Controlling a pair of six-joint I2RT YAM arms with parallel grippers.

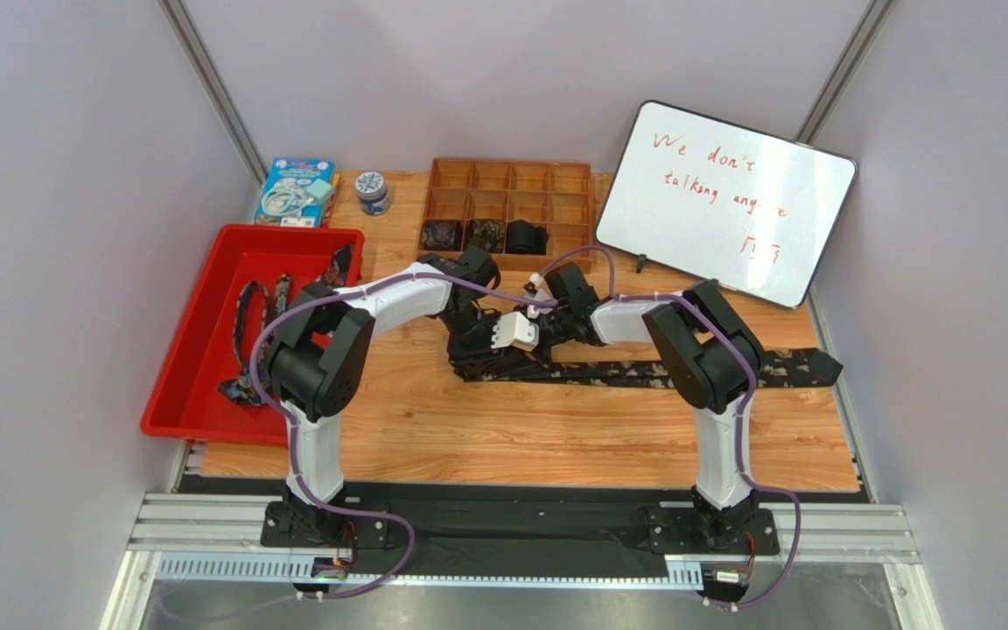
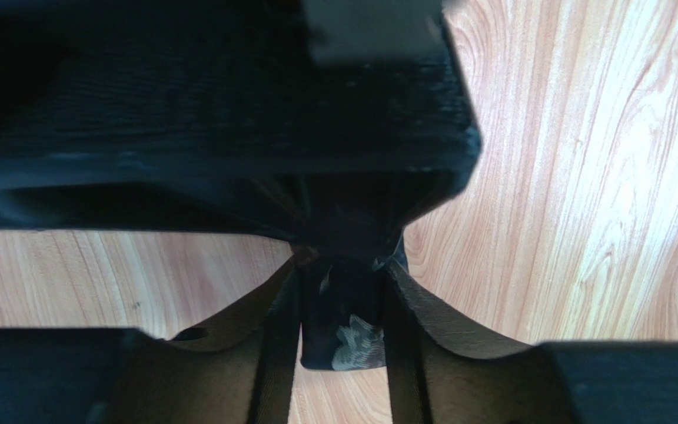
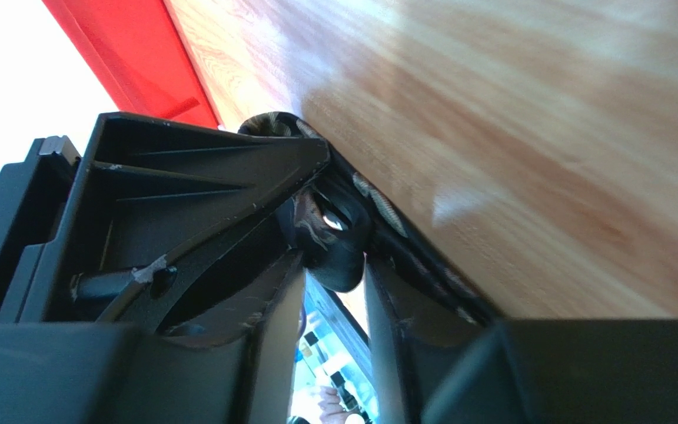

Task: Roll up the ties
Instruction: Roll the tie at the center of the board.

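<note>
One dark speckled tie [image 1: 654, 374] lies stretched across the wooden table, from the middle to the right edge. Its left end is bunched up where my two grippers meet. My left gripper [image 1: 480, 331] is shut on that end; in the left wrist view a fold of the tie [image 2: 351, 340] sits pinched between the fingers [image 2: 281, 353] of the left gripper [image 2: 344, 278]. My right gripper [image 1: 523, 331] faces it from the right. In the right wrist view the right gripper [image 3: 335, 263] is shut on a dark rounded fold, and the tie [image 3: 385, 210] runs off along the table.
A red tray [image 1: 181, 394] at the left holds more loose ties [image 1: 249, 322]. A wooden compartment box [image 1: 509, 177] at the back holds three small coils [image 1: 483, 236]. A whiteboard [image 1: 726, 197] leans at the back right. A blue box [image 1: 295, 190] and a small jar [image 1: 371, 192] stand at the back left.
</note>
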